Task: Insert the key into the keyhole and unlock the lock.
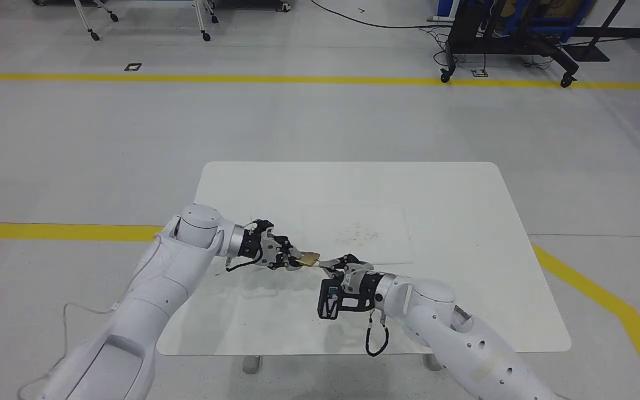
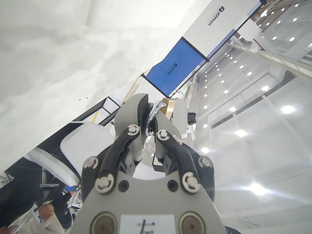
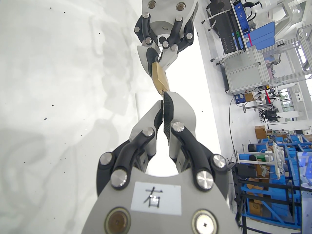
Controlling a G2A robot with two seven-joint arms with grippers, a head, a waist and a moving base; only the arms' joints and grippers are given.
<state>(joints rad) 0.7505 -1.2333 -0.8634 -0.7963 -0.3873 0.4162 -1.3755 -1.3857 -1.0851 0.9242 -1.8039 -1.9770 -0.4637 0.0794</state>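
The right gripper is pressed nearly together, pinching a thin metal key whose tip meets the keyhole of a small rectangular brass padlock. The left gripper clamps that padlock by its curved silver shackle, both above the white table. Turn slightly off-axis and the key could jam, or the padlock swivel in its grip. The right gripper hides most of the key; its depth I can't tell
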